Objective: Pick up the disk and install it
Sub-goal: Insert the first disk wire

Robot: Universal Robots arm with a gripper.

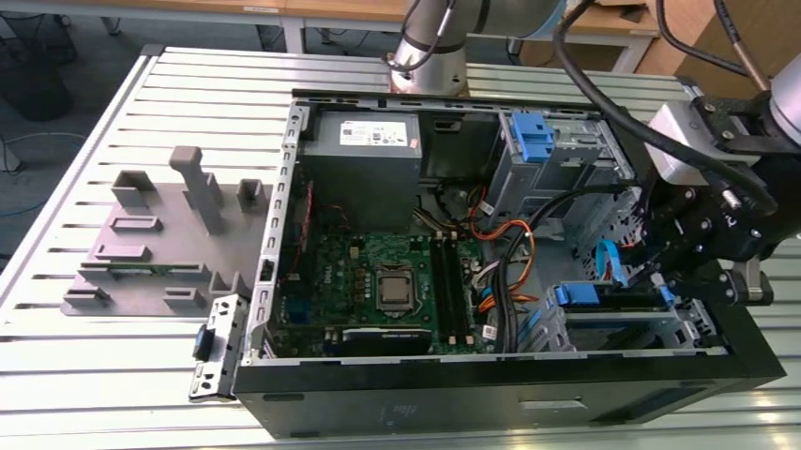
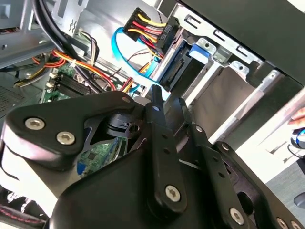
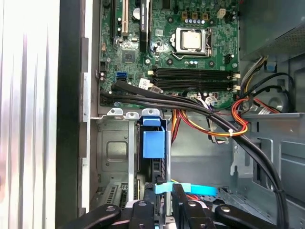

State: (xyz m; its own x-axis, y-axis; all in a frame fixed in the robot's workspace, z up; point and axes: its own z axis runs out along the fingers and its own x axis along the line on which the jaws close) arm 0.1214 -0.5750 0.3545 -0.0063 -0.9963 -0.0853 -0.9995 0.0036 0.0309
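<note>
From the exterior view's left: a grey fixture block (image 1: 157,244) sits on the slatted table (image 1: 75,375), well apart from the work. The open computer case (image 1: 501,394) holds the motherboard (image 1: 375,281) at centre and the drive cage (image 1: 626,323) at the near right. The disk (image 3: 153,143) stands edge-on in that cage, blue rail showing, apparently seated. The gripper (image 1: 682,253) hangs just above it; I cannot tell its opening or whether it grips anything. I judge seating demands a straight push along the cage guides. The cable bundle (image 3: 190,107) and blue data cable (image 2: 125,55) crowd the approach.
</note>
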